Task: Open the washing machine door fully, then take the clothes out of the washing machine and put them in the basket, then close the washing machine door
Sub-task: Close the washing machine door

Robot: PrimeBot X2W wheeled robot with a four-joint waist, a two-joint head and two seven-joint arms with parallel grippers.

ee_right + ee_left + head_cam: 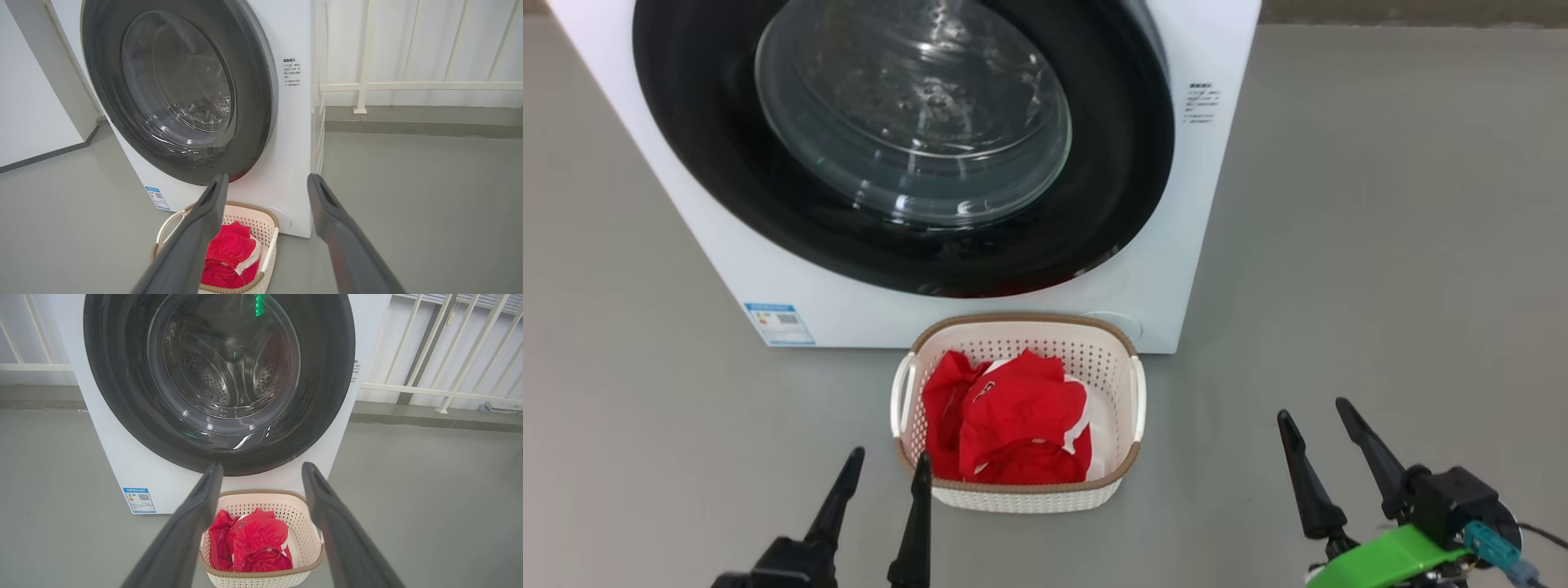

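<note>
left pincer [890, 454] and right pincer [1313, 408], both released, empty, either side of the basket [1021, 320] of clothes [1013, 416]

1 washing machine [980, 306], 1 washing machine door [711, 163], 1 basket [1029, 495], 1 blue label sticker [779, 323] — 2 grippers: left gripper [889, 454], right gripper [1313, 408] — clothes [1013, 416]: piece count unclear

Red clothes [1013, 416], cream perforated basket [1029, 335]
</note>
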